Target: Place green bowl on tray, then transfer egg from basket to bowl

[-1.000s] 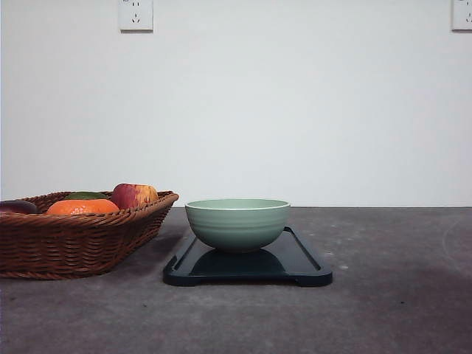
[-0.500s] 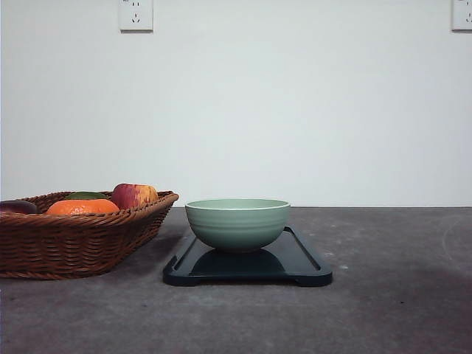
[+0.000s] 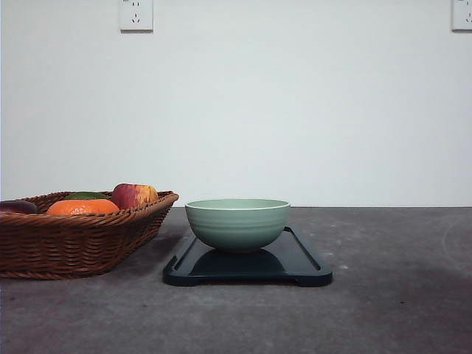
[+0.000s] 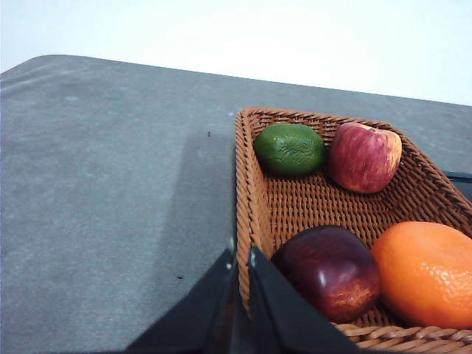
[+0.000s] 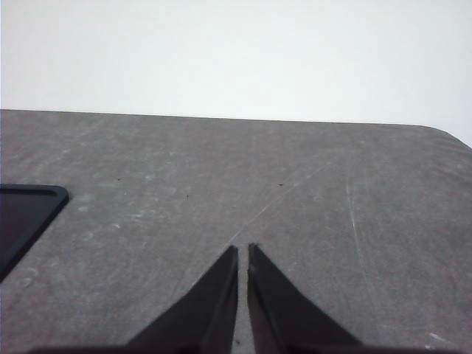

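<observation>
Green bowl (image 3: pixel 237 223) sat upright on the tray (image 3: pixel 304 265); both grippers were closed and empty.

Front view: the ribbed sage ceramic bowl stood mid-tray, the glossy dark tray running lengthwise toward 12 o'clock, the woven wicker basket (image 3: pixel 70 243) at 9 o'clock. Left wrist view: the left gripper (image 4: pixel 242 254) hung pinched at the basket's rim beside a dark reddish oval (image 4: pixel 328 271), possibly the egg, lying lengthwise. Right wrist view: the right gripper (image 5: pixel 243 249) hovered, fingers together, over bare grey table (image 5: pixel 295 192).

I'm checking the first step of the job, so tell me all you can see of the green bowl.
The green bowl is round, pale sage green, ceramic-looking, with faint horizontal ribs outside and a lighter rim. It stands upright on the dark tray, toward its far end, its base reflected in the glossy surface. Nothing else touches it; the wicker basket sits apart to its left. Its inside is hidden.
</observation>
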Motion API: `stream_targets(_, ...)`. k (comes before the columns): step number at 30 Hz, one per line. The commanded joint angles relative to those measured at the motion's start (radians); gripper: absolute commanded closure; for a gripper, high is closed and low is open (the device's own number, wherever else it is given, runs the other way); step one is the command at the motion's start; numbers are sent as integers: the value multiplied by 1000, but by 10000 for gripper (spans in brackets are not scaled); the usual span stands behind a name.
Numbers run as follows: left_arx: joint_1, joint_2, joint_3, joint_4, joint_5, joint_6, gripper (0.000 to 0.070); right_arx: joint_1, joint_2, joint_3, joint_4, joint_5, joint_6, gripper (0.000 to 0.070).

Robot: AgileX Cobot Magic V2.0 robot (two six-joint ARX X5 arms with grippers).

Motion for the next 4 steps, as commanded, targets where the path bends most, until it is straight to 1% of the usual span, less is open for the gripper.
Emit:
stream_targets(1, 1, -1, -19, 15, -1, 17, 677, -2, 0, -4, 12, 0, 4, 684)
stream_targets(4, 1, -1, -19, 15, -1, 18, 677, -2, 0, -4, 12, 0, 4, 684)
